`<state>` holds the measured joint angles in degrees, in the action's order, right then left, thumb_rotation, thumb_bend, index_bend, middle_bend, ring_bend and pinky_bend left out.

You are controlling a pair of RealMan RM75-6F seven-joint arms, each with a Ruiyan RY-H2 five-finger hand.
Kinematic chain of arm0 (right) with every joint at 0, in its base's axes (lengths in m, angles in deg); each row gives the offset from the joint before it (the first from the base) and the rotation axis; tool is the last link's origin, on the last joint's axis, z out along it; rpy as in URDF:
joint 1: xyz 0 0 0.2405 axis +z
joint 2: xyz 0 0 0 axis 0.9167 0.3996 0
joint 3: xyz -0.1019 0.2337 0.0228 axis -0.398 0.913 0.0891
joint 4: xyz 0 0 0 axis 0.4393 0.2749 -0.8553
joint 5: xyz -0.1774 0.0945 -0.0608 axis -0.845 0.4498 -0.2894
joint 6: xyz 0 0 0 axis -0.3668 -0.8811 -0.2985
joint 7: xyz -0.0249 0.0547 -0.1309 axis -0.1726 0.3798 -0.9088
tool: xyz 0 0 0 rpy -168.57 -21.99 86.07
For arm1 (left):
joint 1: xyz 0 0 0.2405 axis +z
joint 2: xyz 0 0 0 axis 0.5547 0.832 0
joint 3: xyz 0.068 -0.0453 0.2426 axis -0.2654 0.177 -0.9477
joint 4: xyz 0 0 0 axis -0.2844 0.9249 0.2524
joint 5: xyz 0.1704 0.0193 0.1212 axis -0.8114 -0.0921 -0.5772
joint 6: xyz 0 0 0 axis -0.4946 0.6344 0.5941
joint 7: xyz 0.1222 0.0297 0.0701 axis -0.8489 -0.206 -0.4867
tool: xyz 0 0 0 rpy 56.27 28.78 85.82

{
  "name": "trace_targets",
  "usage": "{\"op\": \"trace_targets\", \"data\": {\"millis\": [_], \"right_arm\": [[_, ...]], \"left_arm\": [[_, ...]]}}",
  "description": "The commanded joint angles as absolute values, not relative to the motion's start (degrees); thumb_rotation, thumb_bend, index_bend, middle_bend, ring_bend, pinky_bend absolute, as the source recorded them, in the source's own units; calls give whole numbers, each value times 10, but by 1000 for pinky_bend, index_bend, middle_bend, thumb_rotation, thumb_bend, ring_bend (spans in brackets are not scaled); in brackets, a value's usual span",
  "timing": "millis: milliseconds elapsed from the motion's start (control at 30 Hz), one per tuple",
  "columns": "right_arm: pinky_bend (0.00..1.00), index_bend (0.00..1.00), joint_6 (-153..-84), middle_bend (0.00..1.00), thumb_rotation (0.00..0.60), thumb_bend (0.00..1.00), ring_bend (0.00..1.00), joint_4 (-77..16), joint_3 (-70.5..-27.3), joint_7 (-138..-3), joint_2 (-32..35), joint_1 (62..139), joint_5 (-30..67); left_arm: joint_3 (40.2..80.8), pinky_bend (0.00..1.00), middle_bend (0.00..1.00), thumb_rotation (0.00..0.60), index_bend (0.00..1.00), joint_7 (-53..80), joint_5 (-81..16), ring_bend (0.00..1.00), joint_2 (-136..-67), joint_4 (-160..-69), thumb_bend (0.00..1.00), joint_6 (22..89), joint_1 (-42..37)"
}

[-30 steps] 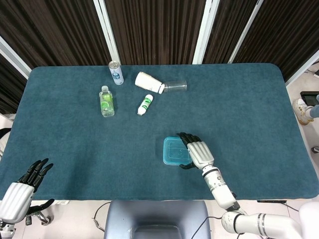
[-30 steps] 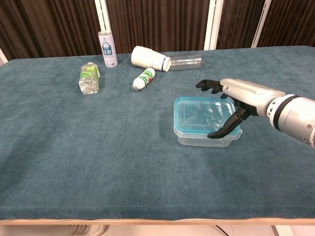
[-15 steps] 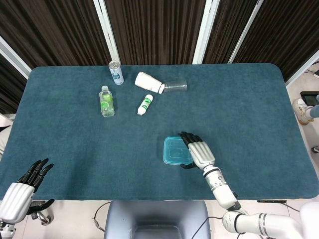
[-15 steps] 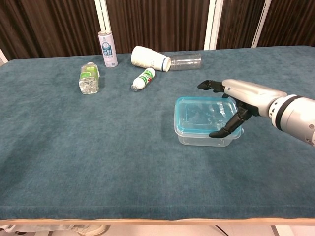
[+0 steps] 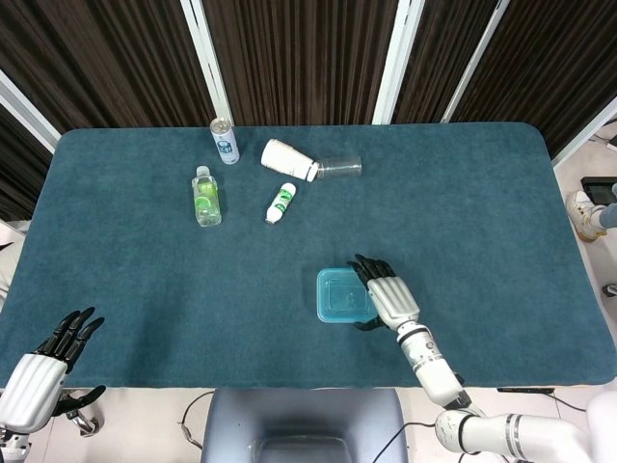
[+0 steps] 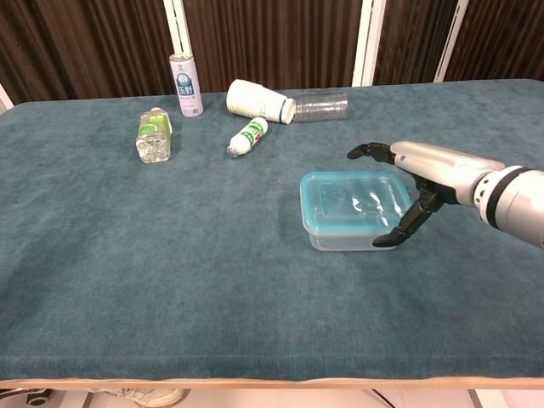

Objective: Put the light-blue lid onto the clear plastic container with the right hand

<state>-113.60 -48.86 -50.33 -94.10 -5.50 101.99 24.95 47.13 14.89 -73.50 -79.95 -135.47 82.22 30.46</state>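
The light-blue lid (image 6: 353,199) (image 5: 339,294) lies flat on top of the clear plastic container (image 6: 344,237), near the table's front centre. My right hand (image 6: 414,180) (image 5: 388,293) hovers at the container's right end with fingers spread and the thumb curving down beside the wall; it holds nothing. My left hand (image 5: 43,367) hangs open off the table's front left corner, seen only in the head view.
At the back left of the teal table (image 6: 170,255) stands a white can (image 6: 184,83), and a green-label bottle (image 6: 152,134) lies on its side. A small white bottle (image 6: 246,137), a paper cup (image 6: 259,100) and a clear cup (image 6: 321,107) lie on their sides.
My right hand has drawn back to the right, off the lid. The lid now sits level on the container. The left hand is unmoved.
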Motion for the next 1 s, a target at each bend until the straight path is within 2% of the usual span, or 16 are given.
{"op": "trace_targets", "data": {"millis": [33, 367, 533, 600, 667, 800, 933, 1000], "right_arm": [[126, 22, -1137, 11, 600, 189, 0, -490, -504, -940, -52, 1019, 249], [126, 12, -1159, 0, 600, 190, 0, -507, -510, -941, -41, 1008, 236], [130, 34, -1200, 1, 600, 213, 0, -542, -528, -937, -28, 990, 175], [166, 119, -1221, 40, 600, 284, 28, -556, -536, -944, -23, 983, 142], [280, 270, -1248, 152, 600, 397, 144, -563, -542, -961, -23, 979, 105], [464, 494, -1272, 326, 600, 523, 348, -549, -532, -1021, -39, 986, 76], [500, 534, -1263, 359, 600, 535, 383, -546, -523, -1043, -44, 993, 90], [506, 537, -1235, 365, 600, 536, 387, -534, -511, -1062, -53, 1010, 116]], "left_arm": [[471, 375, 0, 600, 106, 149, -735, 0, -800, -1355, 441, 822, 304], [471, 376, 0, 600, 107, 147, -735, 0, -800, -1355, 441, 822, 305], [471, 376, 0, 600, 107, 148, -735, 0, -800, -1355, 441, 823, 305], [471, 376, 0, 600, 107, 148, -735, 0, -800, -1355, 441, 822, 305], [470, 376, 0, 600, 107, 147, -736, 0, -800, -1356, 441, 821, 305], [470, 376, 0, 600, 108, 142, -737, 0, -801, -1356, 442, 820, 304], [470, 376, 0, 600, 107, 141, -736, 0, -801, -1357, 442, 819, 304], [470, 376, 0, 600, 108, 140, -735, 0, -801, -1357, 441, 818, 304]]}}
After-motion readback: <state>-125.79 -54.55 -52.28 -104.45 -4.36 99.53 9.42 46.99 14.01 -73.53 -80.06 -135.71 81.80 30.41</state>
